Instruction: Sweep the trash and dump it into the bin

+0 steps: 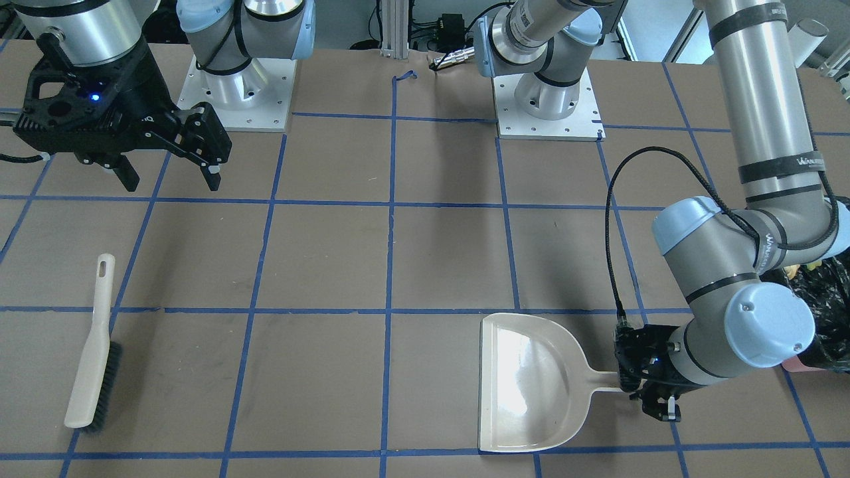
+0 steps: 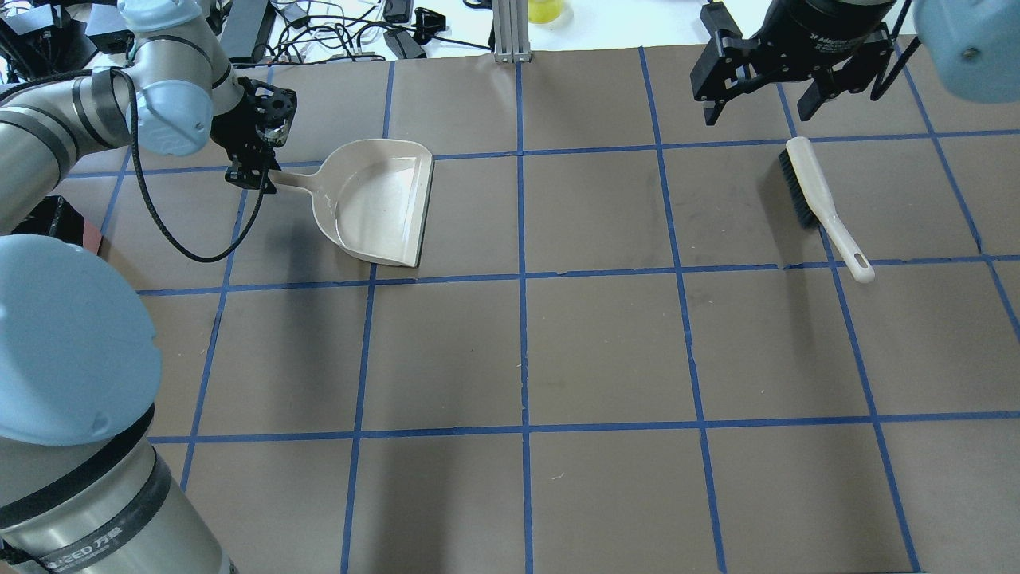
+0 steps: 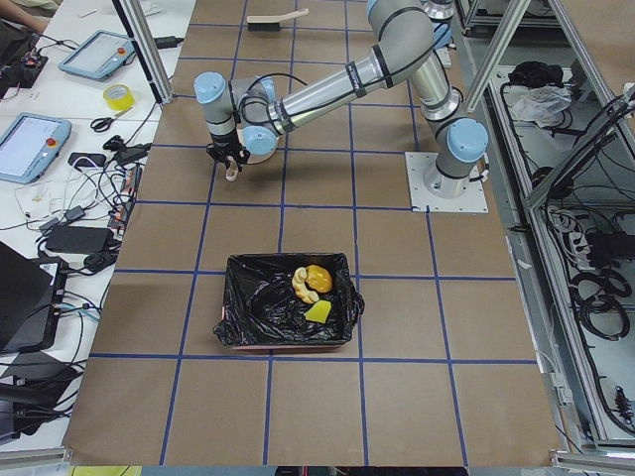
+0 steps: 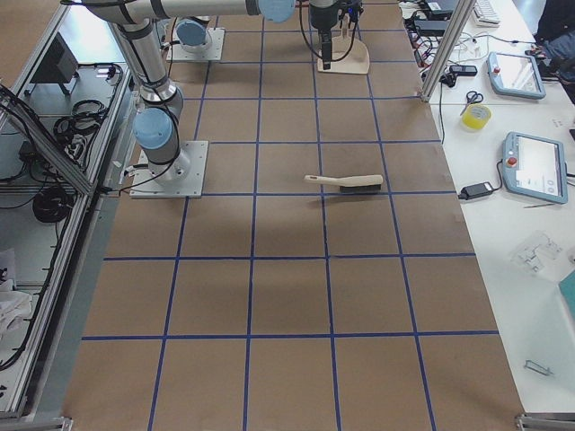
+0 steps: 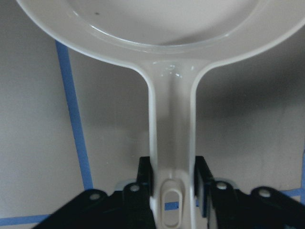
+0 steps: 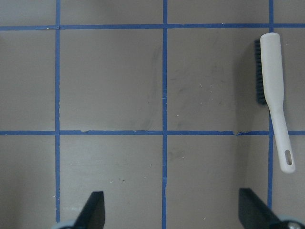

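The bin [image 3: 248, 302], a pink box lined with a black bag, stands on the table and holds all three trash items: the golden-brown lump [image 3: 319, 277], the pale crescent slice [image 3: 301, 286] and the yellow sponge [image 3: 317, 311]. The bin's edge also shows in the front view [image 1: 820, 318] behind my left arm. The beige dustpan [image 2: 374, 199] lies flat and empty on the table. My left gripper [image 5: 172, 171] is opening around the dustpan's handle [image 1: 604, 382]. My right gripper [image 2: 757, 112] is open and empty, above the table beside the brush [image 2: 817, 203].
The beige hand brush [image 1: 93, 358] with dark bristles lies loose on the table; it also shows in the right wrist view [image 6: 274, 95]. Blue tape lines grid the brown table top. Tablets, tape and cables lie on the side bench [image 4: 530, 162].
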Available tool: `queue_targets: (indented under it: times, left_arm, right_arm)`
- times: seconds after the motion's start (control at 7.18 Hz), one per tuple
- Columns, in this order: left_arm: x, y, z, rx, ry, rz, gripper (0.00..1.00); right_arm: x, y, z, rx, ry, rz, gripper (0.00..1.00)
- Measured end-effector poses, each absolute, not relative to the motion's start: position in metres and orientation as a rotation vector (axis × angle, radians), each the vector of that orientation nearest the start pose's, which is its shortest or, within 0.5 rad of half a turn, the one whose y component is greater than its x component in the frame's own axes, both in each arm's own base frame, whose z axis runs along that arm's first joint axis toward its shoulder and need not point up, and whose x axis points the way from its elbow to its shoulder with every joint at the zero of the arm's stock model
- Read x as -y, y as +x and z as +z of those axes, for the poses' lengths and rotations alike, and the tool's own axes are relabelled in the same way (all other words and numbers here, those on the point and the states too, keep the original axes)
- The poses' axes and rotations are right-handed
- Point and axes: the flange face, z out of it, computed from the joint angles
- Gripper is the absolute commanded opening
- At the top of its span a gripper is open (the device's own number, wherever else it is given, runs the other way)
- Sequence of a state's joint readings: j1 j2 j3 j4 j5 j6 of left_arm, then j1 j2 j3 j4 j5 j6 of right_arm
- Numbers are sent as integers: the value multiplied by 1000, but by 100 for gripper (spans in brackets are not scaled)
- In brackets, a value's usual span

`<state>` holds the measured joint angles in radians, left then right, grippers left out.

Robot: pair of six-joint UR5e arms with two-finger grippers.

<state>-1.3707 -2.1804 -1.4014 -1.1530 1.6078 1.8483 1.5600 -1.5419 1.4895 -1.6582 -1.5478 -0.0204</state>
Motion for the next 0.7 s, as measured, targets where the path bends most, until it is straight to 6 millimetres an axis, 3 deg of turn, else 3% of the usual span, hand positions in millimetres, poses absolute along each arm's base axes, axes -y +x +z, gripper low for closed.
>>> queue_targets:
  times: [0.42, 0.7]
  left_arm:
    - [706, 4, 252, 2138, -2305, -50, 78]
    - [699, -30, 292, 2158, -2306, -3, 78]
  right_arm:
    - [519, 130, 523, -3113, -18, -227, 100]
    - [519, 130, 523, -3112, -18, -230, 100]
